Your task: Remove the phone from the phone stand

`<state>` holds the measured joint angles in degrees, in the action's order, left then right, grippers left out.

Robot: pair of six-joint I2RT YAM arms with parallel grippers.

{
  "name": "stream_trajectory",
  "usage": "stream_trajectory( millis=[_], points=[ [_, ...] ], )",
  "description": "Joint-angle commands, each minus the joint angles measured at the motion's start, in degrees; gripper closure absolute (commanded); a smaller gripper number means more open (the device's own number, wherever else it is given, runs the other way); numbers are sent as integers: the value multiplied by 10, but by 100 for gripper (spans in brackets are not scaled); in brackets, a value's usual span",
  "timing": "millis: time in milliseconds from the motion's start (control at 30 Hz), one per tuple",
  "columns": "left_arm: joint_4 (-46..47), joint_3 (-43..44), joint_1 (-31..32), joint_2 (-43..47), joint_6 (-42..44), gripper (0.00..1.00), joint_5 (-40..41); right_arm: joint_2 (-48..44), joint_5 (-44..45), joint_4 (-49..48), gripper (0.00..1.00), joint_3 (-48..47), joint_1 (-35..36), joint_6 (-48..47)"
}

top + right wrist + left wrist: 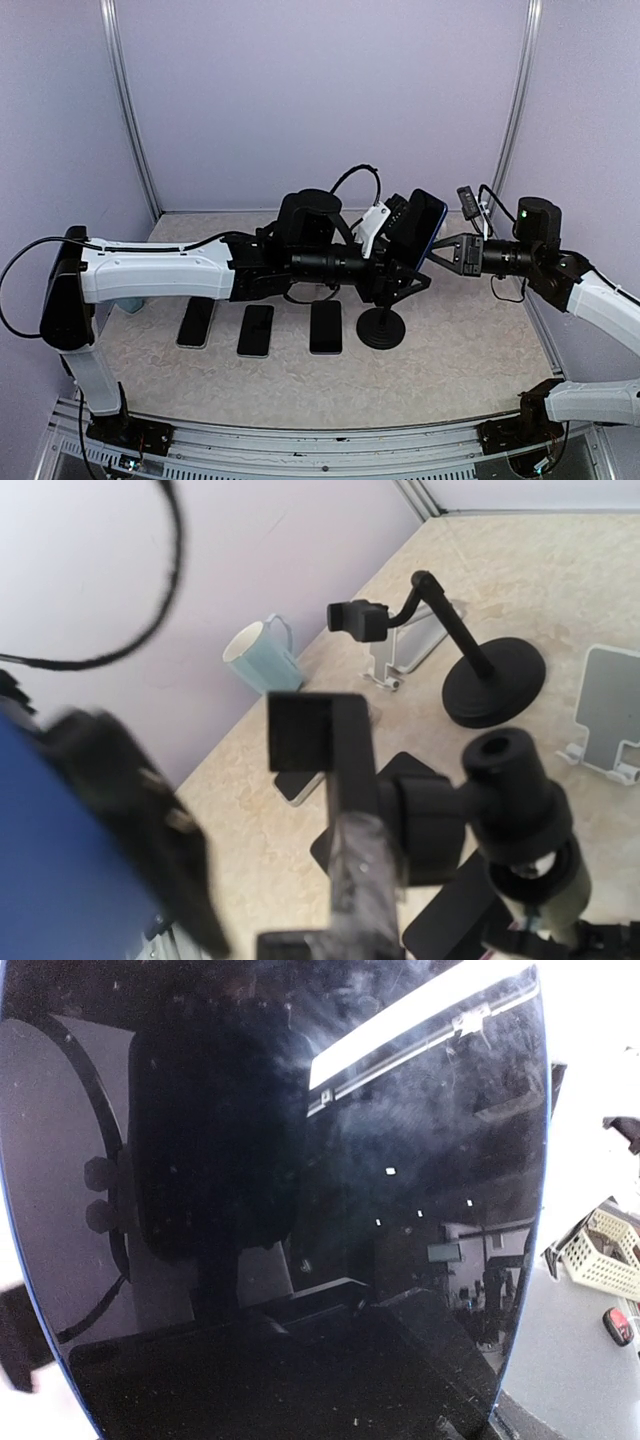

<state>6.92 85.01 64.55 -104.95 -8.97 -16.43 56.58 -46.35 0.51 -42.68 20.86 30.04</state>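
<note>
Phone point(420, 225) aloft over the right half of the table, tilted, between the two grippers and above the stand point(381, 328), whose round base sits right of the table's centre. The right gripper point(443, 250) appears clenched on the stand, behind the phone. The left gripper point(408, 275) hangs close against the screen, which fills its wrist view. Whether the left jaws hold anything cannot be told. From the right wrist, the stand's clamp point(355, 620) looks empty, so the lift-out seems done. What remains, by this reading, is carrying the phone clear and setting it down. Three other phones point(256, 330) lie flat toward the table's front, and a mug point(262, 658) stands at its left edge.
</note>
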Motion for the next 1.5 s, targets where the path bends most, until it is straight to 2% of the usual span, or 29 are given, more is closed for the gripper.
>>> stream_trajectory(
  millis=[0, 600, 833, 1133, 1467],
  points=[
    [41, -6, 4, 59, 21, 87, 27, 12, 40, -22, 100, -16, -11, -2],
    [62, -84, 1, 111, 29, 87, 103, 128, 84, -129, 100, -111, -11, -22],
    [74, -115, -6, 134, 26, 87, 122, 187, 109, -133, 100, -160, -23, -57],
    [81, -133, -12, 141, 21, 87, 134, 249, 103, -174, 100, -181, -51, -55],
    [87, -143, -19, 140, 15, 88, 145, 280, 113, -178, 100, -204, -65, -68]
  ],
)
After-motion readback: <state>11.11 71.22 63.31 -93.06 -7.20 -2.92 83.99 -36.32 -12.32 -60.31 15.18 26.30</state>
